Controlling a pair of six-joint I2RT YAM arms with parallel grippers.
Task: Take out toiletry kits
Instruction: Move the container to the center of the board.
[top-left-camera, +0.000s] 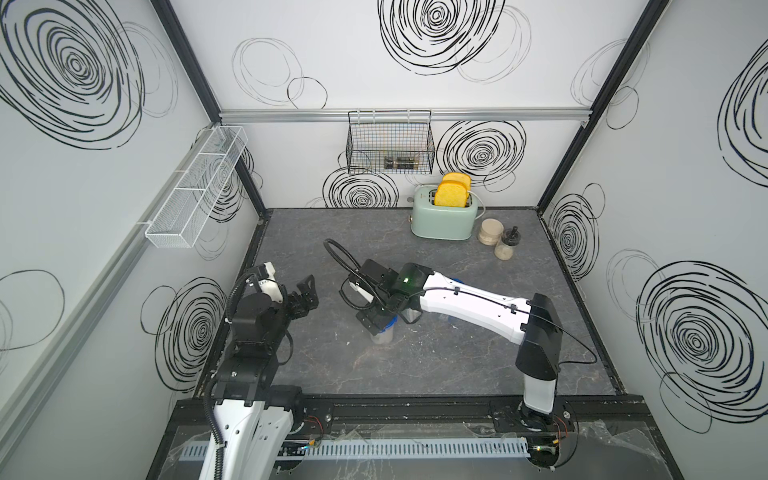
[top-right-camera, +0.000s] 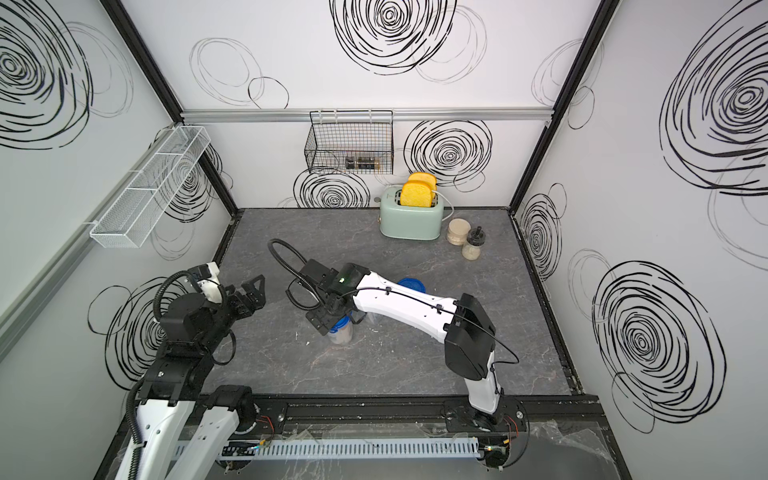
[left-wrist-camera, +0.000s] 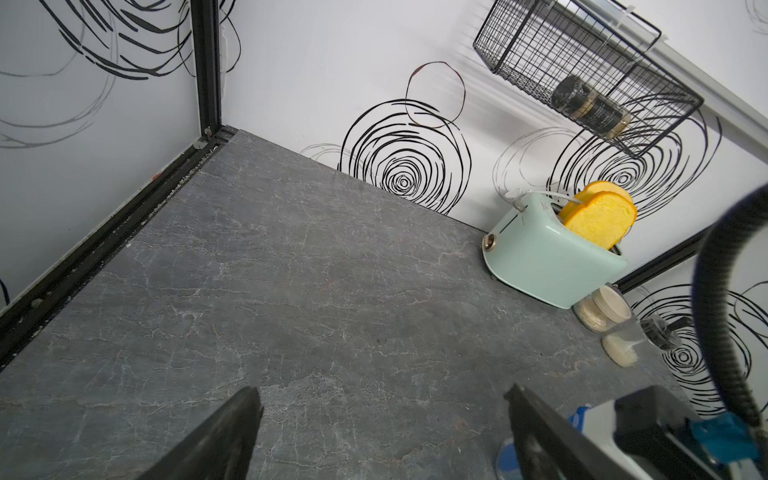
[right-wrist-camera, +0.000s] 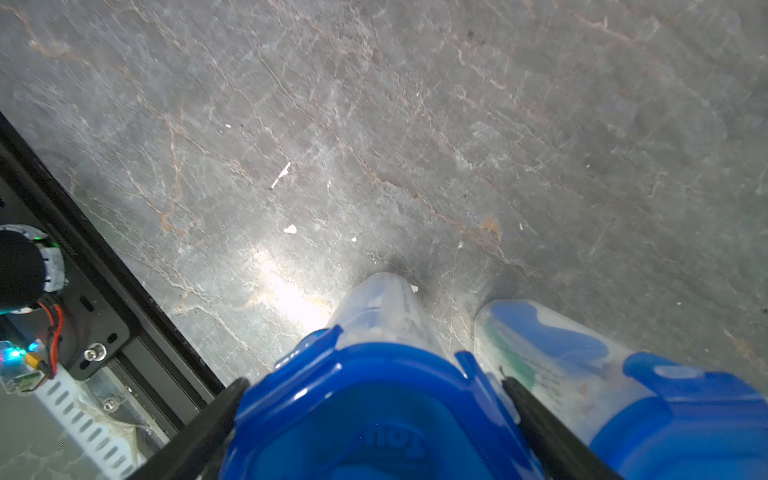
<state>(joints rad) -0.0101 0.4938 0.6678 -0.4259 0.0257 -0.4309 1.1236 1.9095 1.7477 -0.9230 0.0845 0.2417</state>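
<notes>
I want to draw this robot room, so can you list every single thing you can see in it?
toaster: one, mint green, back of table
toast: two slices, yellow, in toaster
beige jars: two, beside toaster; one has a dark top
basket: one, black wire, back wall
bottle: one, dark-labelled, lying in basket
shelf: one, white mesh, left wall
clear jars: at least two, blue lids, side by side mid-table
kit: blue and green pieces inside one clear jar, count unclear
table: one, grey marble look
left gripper: black, open, empty, above table's left
right gripper: black, jaws against one clear jar's lid
</notes>
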